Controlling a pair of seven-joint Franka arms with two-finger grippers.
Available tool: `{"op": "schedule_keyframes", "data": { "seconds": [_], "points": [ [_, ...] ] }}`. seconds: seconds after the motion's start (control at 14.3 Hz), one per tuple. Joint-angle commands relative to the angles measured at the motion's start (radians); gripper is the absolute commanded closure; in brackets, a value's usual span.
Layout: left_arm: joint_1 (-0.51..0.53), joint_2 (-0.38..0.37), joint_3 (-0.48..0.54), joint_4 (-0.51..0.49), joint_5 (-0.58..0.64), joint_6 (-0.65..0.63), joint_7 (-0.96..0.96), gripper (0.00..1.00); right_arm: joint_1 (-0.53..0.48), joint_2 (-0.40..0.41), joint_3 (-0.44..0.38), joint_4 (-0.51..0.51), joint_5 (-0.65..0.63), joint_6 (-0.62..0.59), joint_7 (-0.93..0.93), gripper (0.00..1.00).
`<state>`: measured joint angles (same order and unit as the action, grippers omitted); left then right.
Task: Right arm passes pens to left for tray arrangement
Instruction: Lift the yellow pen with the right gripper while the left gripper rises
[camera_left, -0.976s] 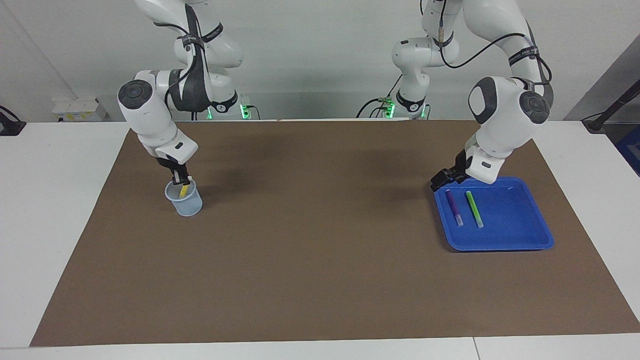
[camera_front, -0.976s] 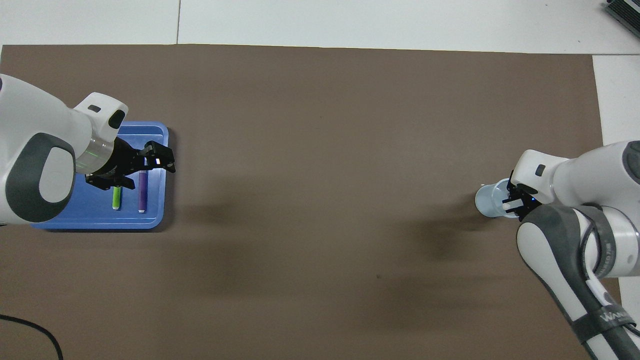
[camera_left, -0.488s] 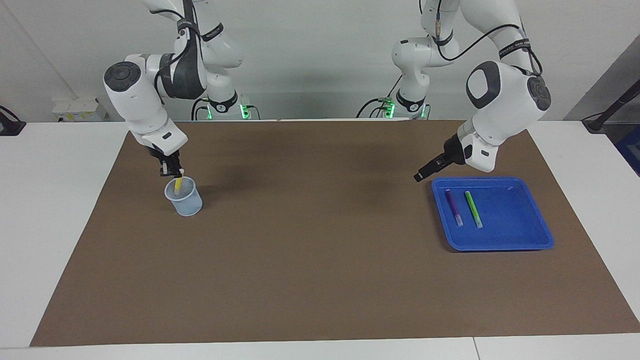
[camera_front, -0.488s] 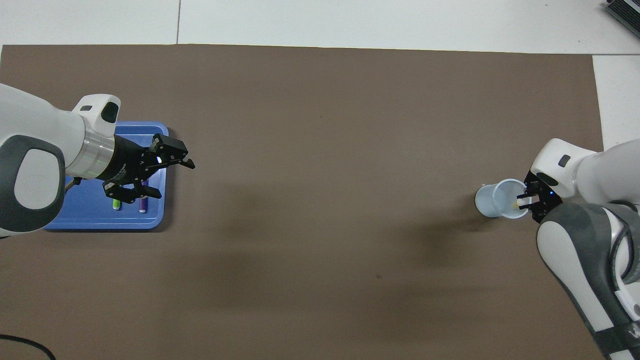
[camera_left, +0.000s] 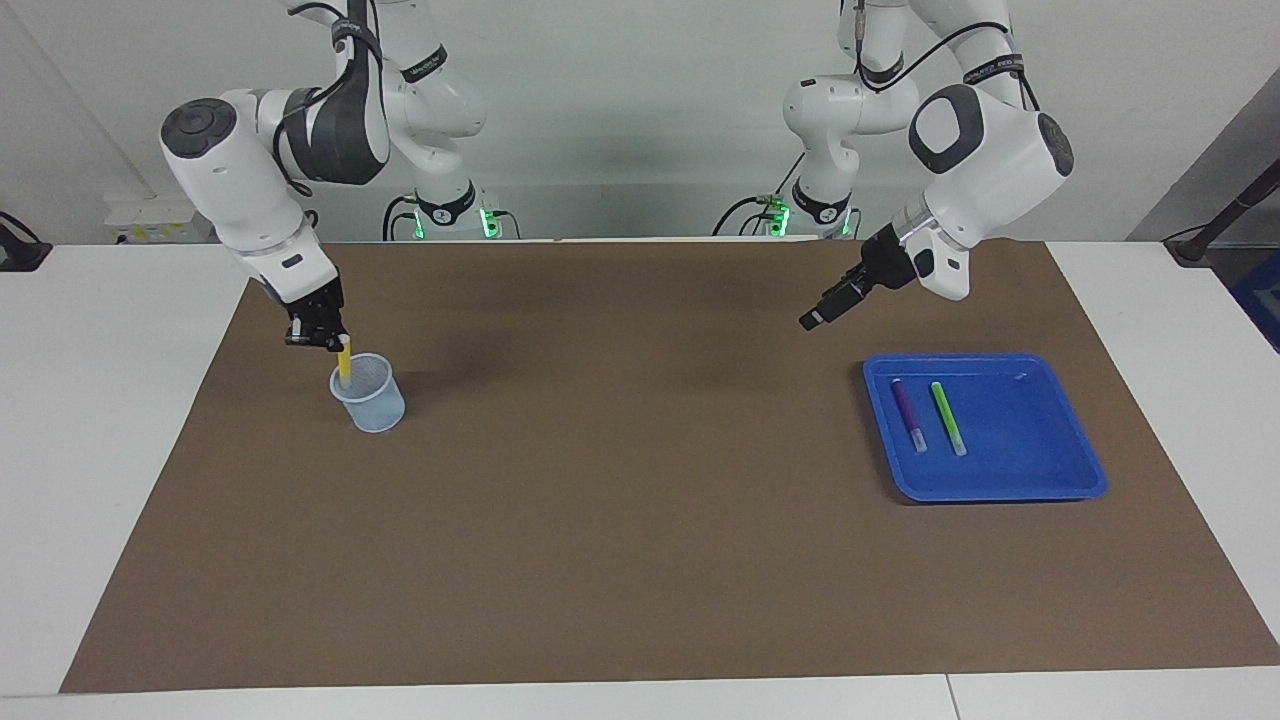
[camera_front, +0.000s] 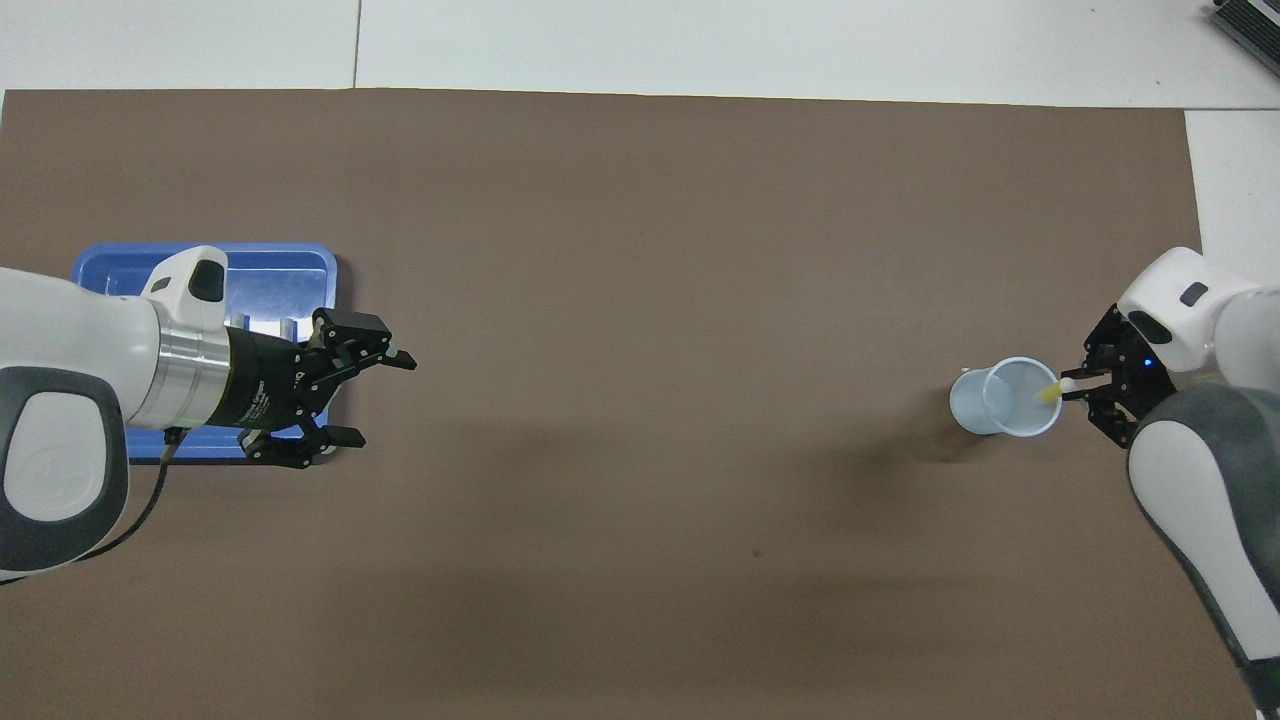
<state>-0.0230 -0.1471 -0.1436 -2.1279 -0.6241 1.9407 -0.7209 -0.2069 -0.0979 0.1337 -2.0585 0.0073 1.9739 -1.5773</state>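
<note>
Your right end effector (camera_left: 338, 343), arm angled steeply down, pinches the yellow pen (camera_left: 344, 363) over the light-blue cup (camera_left: 370, 395); left end effector (camera_front: 375, 395) hangs open, empty, at the tray's (camera_left: 1040, 480) eleven o'clock; purple pen (camera_left: 908, 414) and green pen (camera_left: 948, 418) lie inside.

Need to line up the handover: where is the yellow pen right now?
The yellow pen is gripped at its top by the right gripper, its lower end still inside the cup at the right arm's end of the table.
</note>
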Motion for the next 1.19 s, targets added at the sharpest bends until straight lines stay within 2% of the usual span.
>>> {"op": "schedule_keyframes", "data": {
  "seconds": [0.0,0.28,0.63,0.84,1.12],
  "points": [
    [-0.034,-0.055,0.010,-0.060,-0.031,0.041,-0.098,0.00,-0.002,-0.025,0.014,0.035,0.014,-0.021,0.025,1.00],
    [-0.052,-0.097,0.010,-0.089,-0.077,0.079,-0.190,0.00,0.004,-0.025,0.046,0.109,0.026,-0.084,0.166,1.00],
    [-0.072,-0.115,0.010,-0.096,-0.080,0.083,-0.216,0.00,0.006,-0.025,0.075,0.146,0.141,-0.184,0.455,1.00],
    [-0.072,-0.117,0.012,-0.096,-0.120,0.084,-0.245,0.02,0.004,-0.042,0.075,0.135,0.307,-0.260,0.798,1.00],
    [-0.083,-0.118,0.010,-0.110,-0.176,0.148,-0.365,0.04,0.072,-0.057,0.080,0.104,0.498,-0.234,1.295,1.00]
  ]
}}
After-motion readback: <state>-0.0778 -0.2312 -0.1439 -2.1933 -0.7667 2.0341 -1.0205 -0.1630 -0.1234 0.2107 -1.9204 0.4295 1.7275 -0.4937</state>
